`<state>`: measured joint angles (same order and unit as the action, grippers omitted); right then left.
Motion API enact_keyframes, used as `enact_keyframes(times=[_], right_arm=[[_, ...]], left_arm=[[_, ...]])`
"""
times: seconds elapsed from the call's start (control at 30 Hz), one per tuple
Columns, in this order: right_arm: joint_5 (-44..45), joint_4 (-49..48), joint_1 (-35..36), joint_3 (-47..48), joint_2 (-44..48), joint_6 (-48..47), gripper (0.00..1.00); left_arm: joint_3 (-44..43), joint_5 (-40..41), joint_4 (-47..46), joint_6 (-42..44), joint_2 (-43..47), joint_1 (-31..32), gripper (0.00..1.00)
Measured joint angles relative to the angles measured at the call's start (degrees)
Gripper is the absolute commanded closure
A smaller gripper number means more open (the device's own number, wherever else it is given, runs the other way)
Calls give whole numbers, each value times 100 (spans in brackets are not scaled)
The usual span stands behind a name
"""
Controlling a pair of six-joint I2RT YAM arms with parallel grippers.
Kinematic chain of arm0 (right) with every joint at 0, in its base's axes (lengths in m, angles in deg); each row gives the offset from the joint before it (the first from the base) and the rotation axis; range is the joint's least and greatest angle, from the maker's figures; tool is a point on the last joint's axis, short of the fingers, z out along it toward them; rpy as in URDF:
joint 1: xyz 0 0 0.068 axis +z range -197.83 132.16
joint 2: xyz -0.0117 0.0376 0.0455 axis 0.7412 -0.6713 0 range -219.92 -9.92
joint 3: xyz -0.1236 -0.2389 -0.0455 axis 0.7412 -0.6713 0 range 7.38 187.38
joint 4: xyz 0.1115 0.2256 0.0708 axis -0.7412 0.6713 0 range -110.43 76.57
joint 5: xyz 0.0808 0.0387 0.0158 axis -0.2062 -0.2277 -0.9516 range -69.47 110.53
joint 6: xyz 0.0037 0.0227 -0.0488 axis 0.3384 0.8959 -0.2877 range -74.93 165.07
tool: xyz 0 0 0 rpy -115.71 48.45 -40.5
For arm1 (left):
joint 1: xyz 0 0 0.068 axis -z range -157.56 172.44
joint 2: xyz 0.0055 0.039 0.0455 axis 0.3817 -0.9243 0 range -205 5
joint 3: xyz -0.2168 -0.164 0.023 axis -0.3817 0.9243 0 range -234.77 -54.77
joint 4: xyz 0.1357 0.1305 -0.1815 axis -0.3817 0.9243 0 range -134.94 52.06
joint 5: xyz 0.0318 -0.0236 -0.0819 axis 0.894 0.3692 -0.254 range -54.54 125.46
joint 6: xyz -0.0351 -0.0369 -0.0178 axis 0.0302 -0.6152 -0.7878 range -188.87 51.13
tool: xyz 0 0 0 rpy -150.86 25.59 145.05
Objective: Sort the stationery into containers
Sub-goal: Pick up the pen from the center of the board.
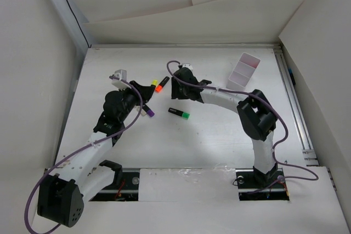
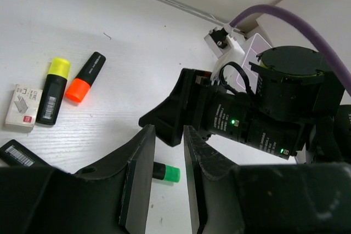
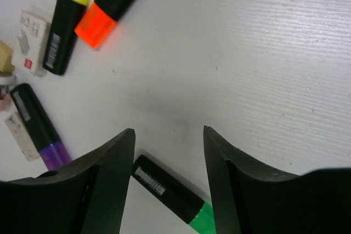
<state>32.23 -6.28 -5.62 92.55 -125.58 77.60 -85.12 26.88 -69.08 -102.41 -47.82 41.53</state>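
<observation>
From the top camera we see the tray (image 1: 243, 71) sitting far right on the table (image 1: 219, 141), tilted, with nothing visible in any compartment. All four markers we can make out lie well left of it: the yellow-capped marker (image 1: 154, 84) and orange-capped marker (image 1: 163, 83) side by side between the two grippers, with the purple-capped marker (image 1: 148, 112) and green-capped marker (image 1: 179, 114) nearer to us.

The wrist cams fill in the jaws, which the top view is too small to show. The left gripper (image 2: 167, 132) has only a narrow gap with nothing in it; the green cap just shows through the gap, lying on the table beyond. The right gripper (image 3: 168, 132) is spread wide and empty, with the green-capped marker flat on the table at the bottom of its view.

Both wrist views also show a small white box (image 3: 33, 42) beside the yellow-capped marker.
</observation>
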Motion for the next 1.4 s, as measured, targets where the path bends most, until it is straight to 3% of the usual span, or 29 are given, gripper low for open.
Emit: enact_keyframes(times=[0.17, 0.63, 0.77, 0.87, 1.1, 1.33, 1.4], right_arm=[[-87, 144, 127, -184, 127, -586, 26], [-601, 866, 452, 328, -166, -1928, 28], [-693, 964, 522, 472, -350, -2085, 32], [-750, 1032, 529, 555, -522, -2186, 40], [-793, 1209, 544, 815, -796, -2286, 46], [-706, 1281, 551, 892, -848, -2339, 67], [-682, 1287, 551, 898, -848, -2334, 78]], left_arm=[[0, 9, 2, 2, 0, 0, 76], [0, 317, 127, 9, 267, 0, 76], [0, 426, 138, 9, 409, 0, 77], [39, 542, 173, 7, 645, 0, 77], [365, 933, 190, -2, 1456, 0, 73], [365, 1014, 186, -2, 1379, -9, 73], [365, 1012, 199, -4, 1305, -9, 73]])
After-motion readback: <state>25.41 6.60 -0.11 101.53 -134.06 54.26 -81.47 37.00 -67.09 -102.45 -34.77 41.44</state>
